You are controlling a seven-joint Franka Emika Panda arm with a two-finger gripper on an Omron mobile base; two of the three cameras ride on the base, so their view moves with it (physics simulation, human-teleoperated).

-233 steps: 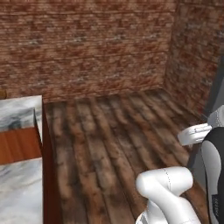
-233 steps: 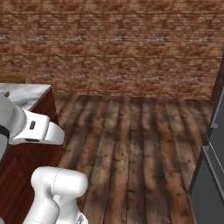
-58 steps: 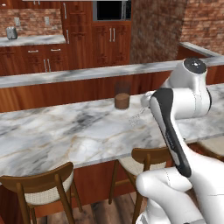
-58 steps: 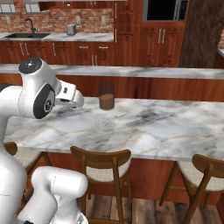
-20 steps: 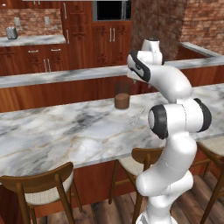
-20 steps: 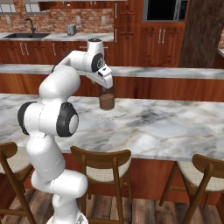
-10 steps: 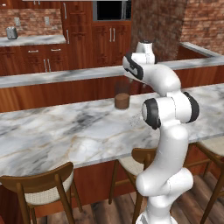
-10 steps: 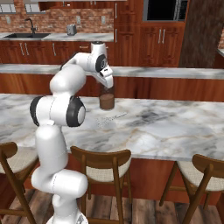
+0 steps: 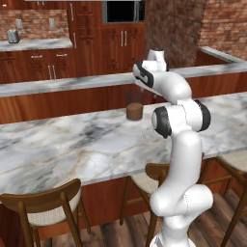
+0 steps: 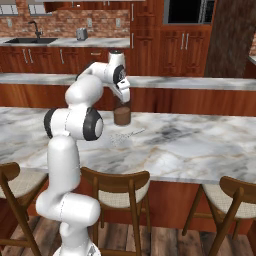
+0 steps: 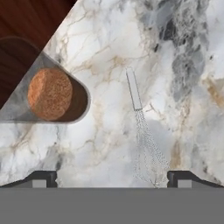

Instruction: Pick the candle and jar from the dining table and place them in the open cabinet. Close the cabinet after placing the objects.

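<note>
Left base view takes in a kitchen walled in red brick point(image 9: 226, 21), with reddish-brown wooden cabinets point(image 9: 116, 46) behind. Across the middle runs the long white-and-grey veined marble desk point(image 9: 62, 144) with reddish wood sides; wooden stools point(image 9: 46, 207) stand along its near edge. Beyond it a second marble ledge point(image 9: 58, 86) runs parallel. On the desk, near its far edge, stands the clear glass cylindrical jar with a brown granular lower half point(image 9: 134, 108), upright. Just above the jar hangs the tool point(image 10: 124, 99), pointing down. In the hand view its fingertips point(image 11: 43, 178) stand wide apart, released, nothing between them; the jar point(image 11: 50, 94) lies off to one side, beside a wire whisk with a flat grey handle point(image 11: 142, 127).
</note>
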